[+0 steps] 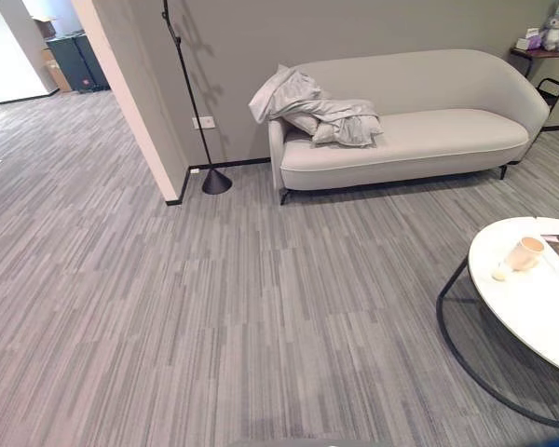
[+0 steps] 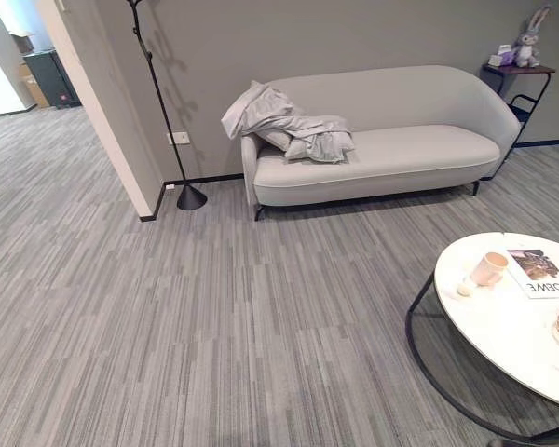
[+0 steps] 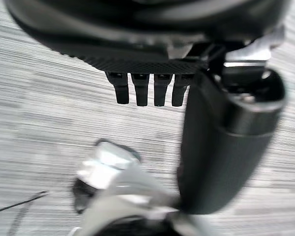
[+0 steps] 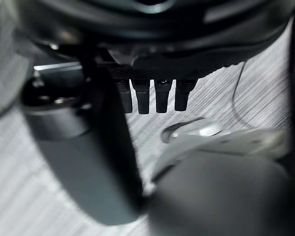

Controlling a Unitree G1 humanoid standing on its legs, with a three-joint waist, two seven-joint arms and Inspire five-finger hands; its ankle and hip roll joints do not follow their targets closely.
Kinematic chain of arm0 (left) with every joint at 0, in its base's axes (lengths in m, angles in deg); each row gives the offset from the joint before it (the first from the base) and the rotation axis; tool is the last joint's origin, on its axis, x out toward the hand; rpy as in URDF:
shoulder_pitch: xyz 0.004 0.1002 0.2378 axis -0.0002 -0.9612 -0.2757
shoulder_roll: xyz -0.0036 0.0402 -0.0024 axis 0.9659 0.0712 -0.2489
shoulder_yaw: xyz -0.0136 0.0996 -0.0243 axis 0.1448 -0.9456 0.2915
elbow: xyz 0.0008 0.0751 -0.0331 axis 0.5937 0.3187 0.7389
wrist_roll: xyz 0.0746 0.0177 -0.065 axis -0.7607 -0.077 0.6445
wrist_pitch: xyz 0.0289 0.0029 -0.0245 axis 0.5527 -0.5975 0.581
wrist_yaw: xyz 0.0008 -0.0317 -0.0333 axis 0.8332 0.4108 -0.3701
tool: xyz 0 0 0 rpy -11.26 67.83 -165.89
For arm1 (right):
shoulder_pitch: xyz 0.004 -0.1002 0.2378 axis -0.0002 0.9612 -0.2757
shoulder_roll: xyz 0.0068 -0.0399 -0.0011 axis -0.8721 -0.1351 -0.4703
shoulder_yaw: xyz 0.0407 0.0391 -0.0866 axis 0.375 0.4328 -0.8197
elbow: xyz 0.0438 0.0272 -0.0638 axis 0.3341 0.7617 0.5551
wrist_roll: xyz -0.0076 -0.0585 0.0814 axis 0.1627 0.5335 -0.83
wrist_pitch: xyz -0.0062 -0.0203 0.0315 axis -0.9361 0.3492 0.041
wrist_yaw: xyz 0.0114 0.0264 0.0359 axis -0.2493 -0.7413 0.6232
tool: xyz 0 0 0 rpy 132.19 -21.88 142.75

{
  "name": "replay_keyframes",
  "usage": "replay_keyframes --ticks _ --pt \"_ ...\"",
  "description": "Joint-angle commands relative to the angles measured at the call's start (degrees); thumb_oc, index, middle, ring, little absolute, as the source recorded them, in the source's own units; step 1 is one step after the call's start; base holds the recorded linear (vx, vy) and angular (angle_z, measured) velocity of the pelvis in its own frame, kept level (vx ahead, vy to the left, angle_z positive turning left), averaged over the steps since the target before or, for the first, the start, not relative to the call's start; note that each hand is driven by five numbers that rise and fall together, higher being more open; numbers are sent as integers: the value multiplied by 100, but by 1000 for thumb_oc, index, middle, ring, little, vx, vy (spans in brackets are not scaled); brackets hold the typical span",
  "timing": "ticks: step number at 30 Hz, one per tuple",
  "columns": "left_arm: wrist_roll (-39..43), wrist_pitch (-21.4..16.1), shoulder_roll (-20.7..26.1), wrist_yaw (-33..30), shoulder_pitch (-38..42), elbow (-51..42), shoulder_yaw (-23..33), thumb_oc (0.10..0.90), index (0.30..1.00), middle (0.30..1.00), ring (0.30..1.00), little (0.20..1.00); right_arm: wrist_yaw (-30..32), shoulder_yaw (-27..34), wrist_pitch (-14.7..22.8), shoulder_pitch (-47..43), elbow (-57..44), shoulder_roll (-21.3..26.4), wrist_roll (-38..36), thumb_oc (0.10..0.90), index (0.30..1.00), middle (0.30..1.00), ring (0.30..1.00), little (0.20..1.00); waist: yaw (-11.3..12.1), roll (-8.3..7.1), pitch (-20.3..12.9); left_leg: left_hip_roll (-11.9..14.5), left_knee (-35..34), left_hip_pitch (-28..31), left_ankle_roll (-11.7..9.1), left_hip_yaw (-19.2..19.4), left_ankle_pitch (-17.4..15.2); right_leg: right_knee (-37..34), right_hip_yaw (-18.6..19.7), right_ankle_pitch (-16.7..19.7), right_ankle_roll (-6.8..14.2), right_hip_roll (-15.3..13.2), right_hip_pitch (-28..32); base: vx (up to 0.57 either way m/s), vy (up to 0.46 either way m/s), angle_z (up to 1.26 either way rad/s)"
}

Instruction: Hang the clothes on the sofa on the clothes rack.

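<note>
Grey clothes [image 1: 321, 112] heaped on the sofa [image 1: 429, 140], at its end nearest the floor lamp [image 1: 200, 112]. Round tabletop [image 1: 531, 298] with a cup [image 1: 524, 252] well apart from the sofa. Left hand [image 3: 152, 49] and right hand [image 4: 152, 54] both with straight fingers [image 3: 140, 91], empty, over carpet.

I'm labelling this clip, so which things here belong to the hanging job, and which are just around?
Job:
clothes, heaped at one end of the sofa
sofa
left hand, open
right hand, open

Just around:
floor lamp
round table
cup
magazine
toy rabbit
</note>
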Motion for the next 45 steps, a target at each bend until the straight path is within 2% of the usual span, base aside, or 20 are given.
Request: replay_keyframes --ticks 1,7,9,14,26,34,41,43,45 --pt "12 -94 -23 130 48 241 172 800 900 900 900 900 66 17 4 -206 374 -85 -87 800 900 900 900 900 -36 -317 -14 -49 -925 48 -5 -696 450 -1727 110 859 594 -248 1093 -4 1 -10" --pt "-249 -125 -74 153 67 204 -88 800 900 900 900 900 34 -216 12 -230 313 -100 338 800 900 900 900 900 -69 -338 2 -58 -925 68 16 -684 424 -1727 151 882 596 -251 1082 -18 11 -11" --pt "-401 -107 -162 266 76 233 -317 800 900 900 900 900 -12 -540 22 -248 178 -148 772 800 900 900 900 900 -106 -361 16 -63 -925 76 29 -668 409 -1727 195 889 592 -249 1077 -9 8 -3" --pt "-679 -120 -159 266 99 184 -506 800 900 900 900 900 -55 -813 40 -309 18 -209 1096 800 900 900 900 900 -141 -397 21 -79 -925 107 47 -683 378 -1727 214 895 592 -267 1102 -10 11 -5" --pt "-874 -107 -123 197 66 287 -466 800 900 900 900 900 -119 -1032 49 -353 -83 -352 1366 800 900 900 900 900 58 -416 10 -200 -925 138 108 -909 377 -1727 62 905 651 -389 1187 3 21 9" --pt "-970 -117 -139 220 59 288 -522 800 900 900 900 900 -130 -1006 7 -318 -10 -345 1473 800 900 900 900 900 118 -355 -30 -293 -925 163 165 -1014 351 -1727 0 924 711 -498 1227 9 41 7" --pt "-1059 -65 -159 312 80 303 -635 800 900 900 900 900 -122 -776 -61 -289 68 -239 1400 800 900 900 900 900 7 -253 -36 -494 -925 210 276 -1136 323 -1727 -15 970 759 -680 1297 9 91 7" --pt "-1063 -55 -165 330 93 276 -680 800 900 900 900 900 -110 -686 -74 -283 116 -190 1365 800 900 900 900 900 -37 -212 -15 -554 -925 222 309 -1180 326 -1614 -31 937 769 -740 1273 -5 112 13" --pt "-1056 -44 -155 340 129 230 -725 800 900 900 900 900 -91 -576 -75 -294 136 -158 1288 800 900 900 900 900 -70 -153 60 -607 -918 241 366 -1242 341 -1190 -56 788 750 -818 1137 -25 109 15"
